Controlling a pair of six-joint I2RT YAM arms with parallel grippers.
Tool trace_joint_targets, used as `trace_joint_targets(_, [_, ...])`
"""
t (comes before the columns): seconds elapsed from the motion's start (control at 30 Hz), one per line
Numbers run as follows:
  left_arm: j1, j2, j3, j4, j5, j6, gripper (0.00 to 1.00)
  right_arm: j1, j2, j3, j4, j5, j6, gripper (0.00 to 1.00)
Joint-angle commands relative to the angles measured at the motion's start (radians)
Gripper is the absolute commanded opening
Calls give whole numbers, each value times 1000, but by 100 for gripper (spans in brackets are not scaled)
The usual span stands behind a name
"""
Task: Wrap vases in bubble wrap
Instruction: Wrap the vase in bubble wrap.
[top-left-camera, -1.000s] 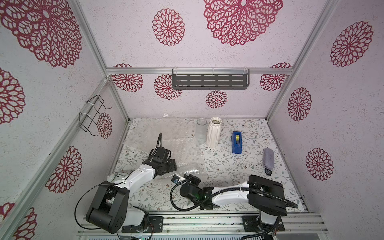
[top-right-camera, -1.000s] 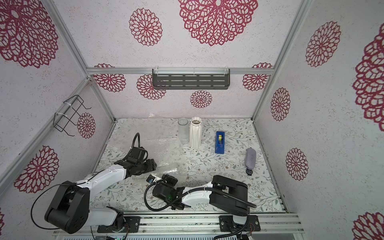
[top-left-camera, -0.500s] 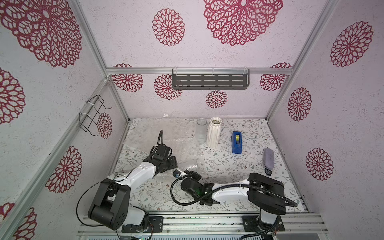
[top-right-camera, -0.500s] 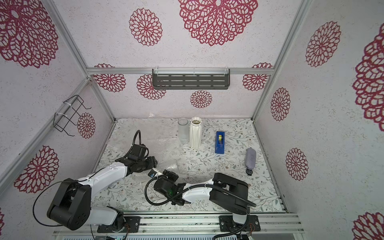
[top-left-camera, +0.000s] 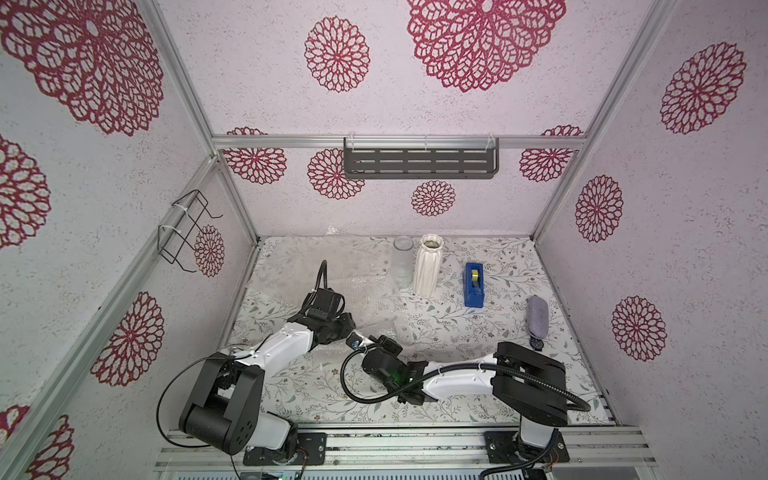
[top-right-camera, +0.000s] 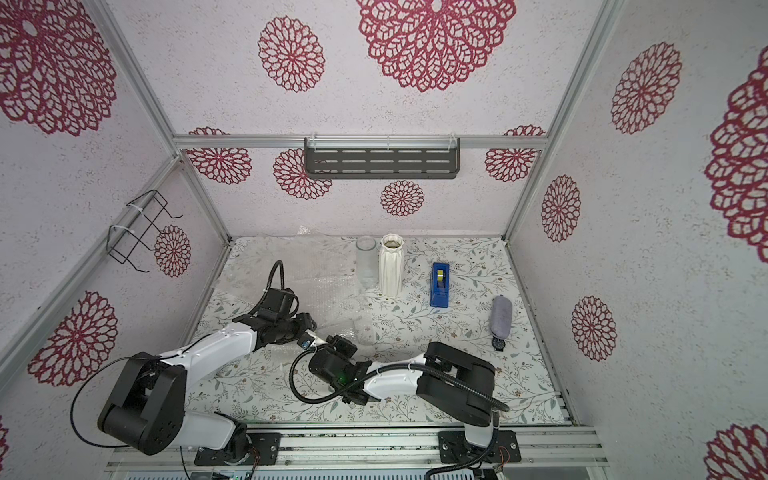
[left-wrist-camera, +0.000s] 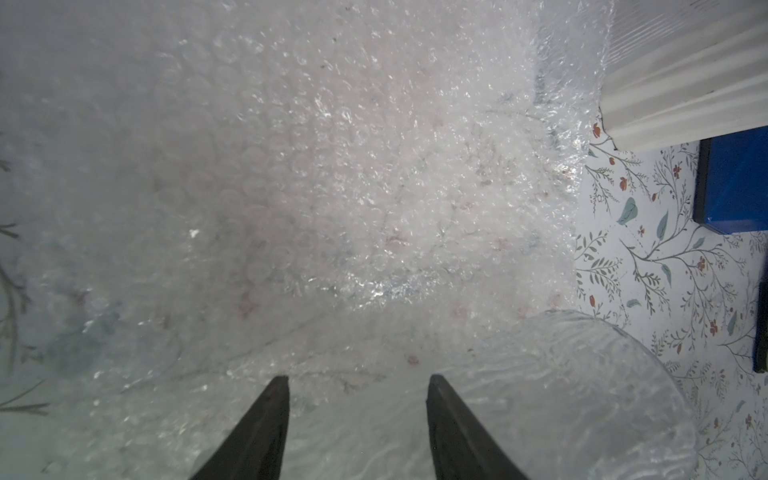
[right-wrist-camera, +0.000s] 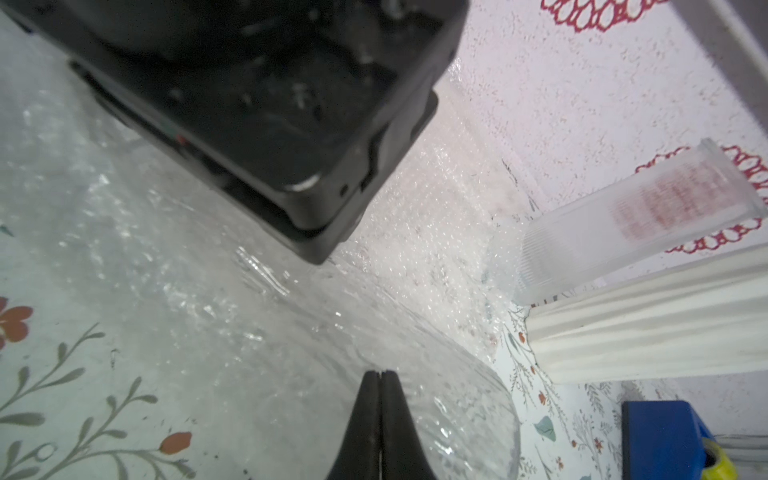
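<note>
A folded flap of the crinkly bubble wrap (top-left-camera: 332, 270) lies left of centre. Its rounded edge (right-wrist-camera: 449, 407) also shows in the right wrist view. My left gripper (left-wrist-camera: 357, 378) hangs just over this flap with its jaws apart and nothing visibly clamped. My right gripper (right-wrist-camera: 379, 372) is shut, tips together, right at the same flap. In a top view both grippers (top-left-camera: 353, 332) meet there. At the back stand a clear vase (top-left-camera: 402, 262) and the white ribbed vase (top-left-camera: 428, 266).
A blue tape dispenser (top-left-camera: 473, 284) lies right of the white vase. A grey oblong object (top-left-camera: 539, 318) and a small black item (top-left-camera: 536, 343) sit near the right wall. A wire rack (top-left-camera: 187, 232) hangs on the left wall, a dark shelf (top-left-camera: 419, 162) on the back wall.
Both grippers have shifted a little away from the front edge and closer together over the folded bubble wrap. The left jaws stand narrower than before.
</note>
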Motion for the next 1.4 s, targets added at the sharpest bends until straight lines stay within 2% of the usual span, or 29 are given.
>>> trace_joint_targets(0.0, [6, 13, 19, 16, 21, 18, 53, -14, 4, 34, 40, -6, -14, 2])
trace_joint_targets(0.37, [6, 36, 36, 21, 33, 24, 45, -40, 22, 48, 69, -13, -32, 0])
trace_joint_targets(0.83, [6, 54, 52, 14, 25, 24, 42, -60, 60, 71, 77, -15, -23, 0])
trace_joint_targets(1.0, [11, 16, 61, -11, -35, -5, 51, -112, 70, 59, 75, -37, 6, 3])
trace_joint_targets(1.07, [22, 2, 105, -63, -28, -21, 57, -127, 61, 40, 72, -97, 50, 6])
trace_joint_targets(1.13, [24, -12, 148, -116, -46, -27, 58, -138, 58, 29, 72, -141, 86, 8])
trace_joint_targets(1.3, [25, -142, 145, -216, -197, -54, 68, -147, 68, 33, 68, -158, 121, 10])
trace_joint_targets(1.37, [25, -235, 109, -243, -258, -75, 69, -156, 69, 31, 69, -171, 136, 10])
